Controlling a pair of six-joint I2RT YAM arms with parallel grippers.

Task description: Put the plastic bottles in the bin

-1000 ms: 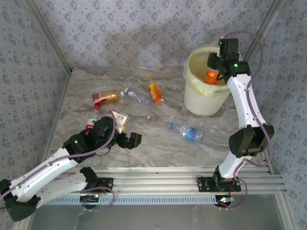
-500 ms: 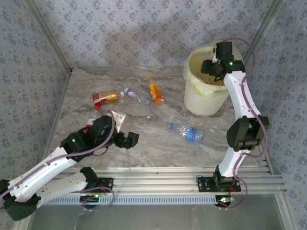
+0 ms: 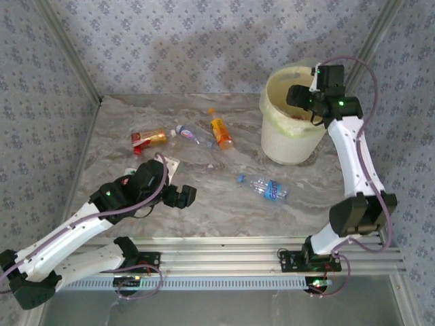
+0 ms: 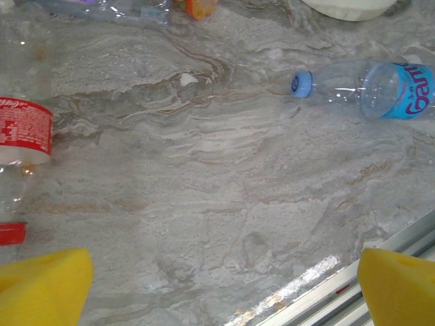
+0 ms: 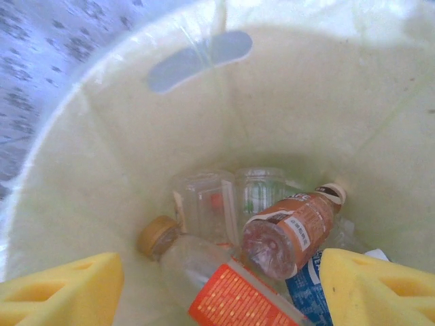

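The left gripper [image 4: 224,288] hung over the marbled counter [image 4: 204,197], its yellow pads [image 4: 41,285] spread wide with nothing between. A blue-labelled clear bottle [image 4: 367,85] lay far right; a red-labelled bottle [image 4: 20,136] lay left.

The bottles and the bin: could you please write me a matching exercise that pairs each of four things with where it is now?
1 bin
2 blue-label bottle
3 brown-label bottle
4 orange bottle

a inside the bin
b lying on the table, nearer the front edge than the bin
c far right of the table
d lying left of the bin, level with it

Pairs: 1c, 2b, 3a, 4d
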